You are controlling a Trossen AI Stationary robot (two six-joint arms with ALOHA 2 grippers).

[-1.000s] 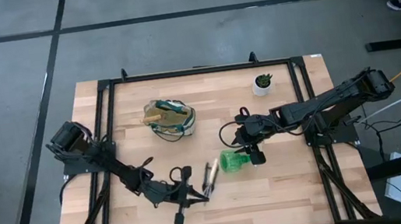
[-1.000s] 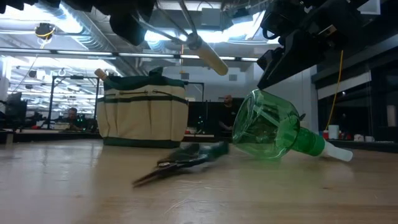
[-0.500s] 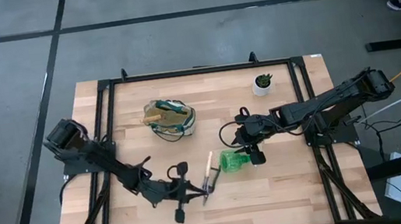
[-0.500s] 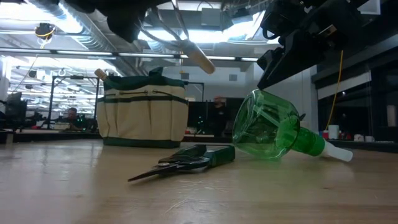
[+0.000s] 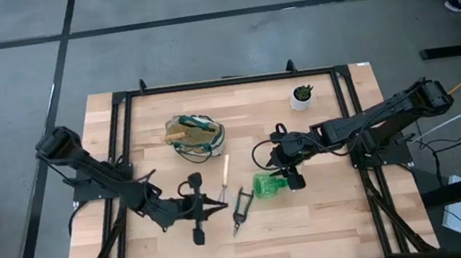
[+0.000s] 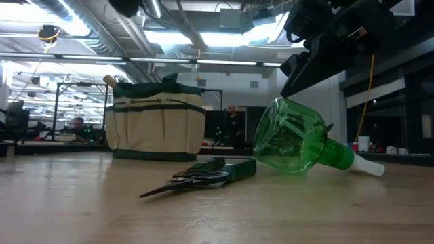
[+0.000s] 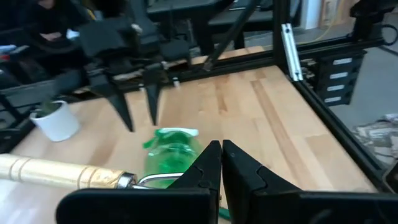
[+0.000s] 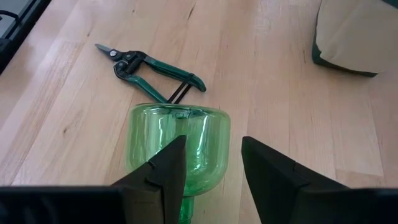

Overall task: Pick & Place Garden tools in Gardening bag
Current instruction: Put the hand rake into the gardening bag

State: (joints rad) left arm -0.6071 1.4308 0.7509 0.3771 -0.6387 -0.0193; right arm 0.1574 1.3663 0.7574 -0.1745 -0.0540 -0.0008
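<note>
My left gripper (image 5: 220, 205) is shut on a wooden-handled tool (image 5: 225, 169) and holds it above the table, near the table's middle. The tool's pale handle (image 7: 50, 172) points toward the cream-and-green gardening bag (image 5: 196, 137), which stands on its base (image 6: 156, 154). Green-handled pruning shears (image 5: 239, 210) lie flat on the wood. A green spray bottle (image 5: 266, 184) lies on its side, its white nozzle (image 6: 369, 167) toward the right. My right gripper (image 8: 214, 168) hovers open above the bottle's neck end, one finger on either side, clear of it. My left gripper pinches the tool's thin metal part (image 7: 163, 180), just past the brass ferrule, between its two shut fingers (image 7: 208, 163). The fingers come nearly level from the table's left side and lie across the tool. The tool is lifted clear, its handle sticking out sideways toward the far edge.
A small green plant in a white pot (image 5: 303, 95) stands at the far right. A black metal frame (image 5: 224, 83) runs around the tabletop. Bare wood lies between the bag and the shears (image 8: 149, 65).
My left gripper has risen and drawn back toward the table's left and far side with the wooden-handled tool. The handle has swung away from the shears and now points toward the bag. The shears have shifted slightly on the wood.
</note>
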